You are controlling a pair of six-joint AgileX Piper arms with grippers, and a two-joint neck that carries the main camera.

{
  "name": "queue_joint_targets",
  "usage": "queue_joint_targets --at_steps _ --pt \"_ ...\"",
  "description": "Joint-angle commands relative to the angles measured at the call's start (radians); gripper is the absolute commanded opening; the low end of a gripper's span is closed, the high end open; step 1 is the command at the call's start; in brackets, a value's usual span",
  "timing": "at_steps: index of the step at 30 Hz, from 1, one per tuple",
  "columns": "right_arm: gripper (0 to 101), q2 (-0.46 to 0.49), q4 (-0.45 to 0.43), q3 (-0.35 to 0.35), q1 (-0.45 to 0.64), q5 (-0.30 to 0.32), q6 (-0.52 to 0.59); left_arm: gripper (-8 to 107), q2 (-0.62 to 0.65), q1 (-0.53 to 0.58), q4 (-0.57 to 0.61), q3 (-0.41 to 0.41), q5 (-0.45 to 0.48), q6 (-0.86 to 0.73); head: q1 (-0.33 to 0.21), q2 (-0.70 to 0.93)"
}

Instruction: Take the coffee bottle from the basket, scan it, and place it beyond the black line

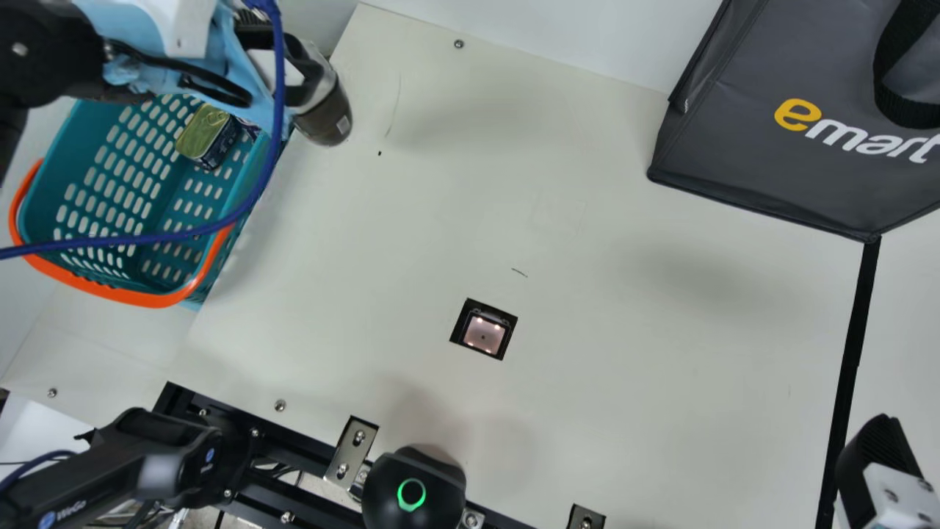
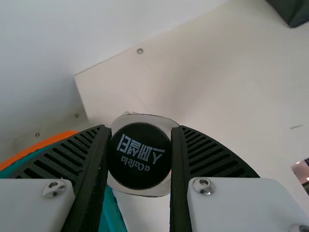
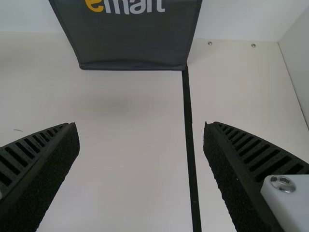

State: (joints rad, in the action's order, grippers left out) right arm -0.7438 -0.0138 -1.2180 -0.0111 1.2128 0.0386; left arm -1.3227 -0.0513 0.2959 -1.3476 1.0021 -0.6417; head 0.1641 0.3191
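Upper left of the main view: coffee bottle (image 1: pixel 323 110) clear of the basket (image 1: pixel 62 158) | left gripper (image 2: pixel 140 128) closed on it | right gripper (image 3: pixel 141 124) wide open, empty | apparently left: scanner (image 1: pixel 484 333), then beyond black line (image 1: pixel 852 360)

Basket (image 1: pixel 165 187), upper L of main view: smooth plastic, sl. sheen. Bag (image 1: pixel 749 165), upper R: matt, clothlike. Table (image 1: pixel 624 353), ctr: smooth, semi-matt.
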Motion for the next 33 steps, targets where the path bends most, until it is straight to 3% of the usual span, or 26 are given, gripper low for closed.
queue_joint_targets --at_steps 1,22,33 --pt "91 0.000 0.000 0.000 0.000 0.000 0.000 10 0.001 0.034 -0.002 0.003 0.007 -0.003 -0.026 0.002" --pt "91 0.000 0.000 0.000 0.000 0.000 0.000 10 -0.027 0.256 0.003 0.008 0.066 -0.015 -0.026 0.002" --pt "91 0.000 0.000 0.000 0.000 0.000 0.000 10 -0.039 0.324 0.056 0.030 0.046 0.003 -0.026 0.002"
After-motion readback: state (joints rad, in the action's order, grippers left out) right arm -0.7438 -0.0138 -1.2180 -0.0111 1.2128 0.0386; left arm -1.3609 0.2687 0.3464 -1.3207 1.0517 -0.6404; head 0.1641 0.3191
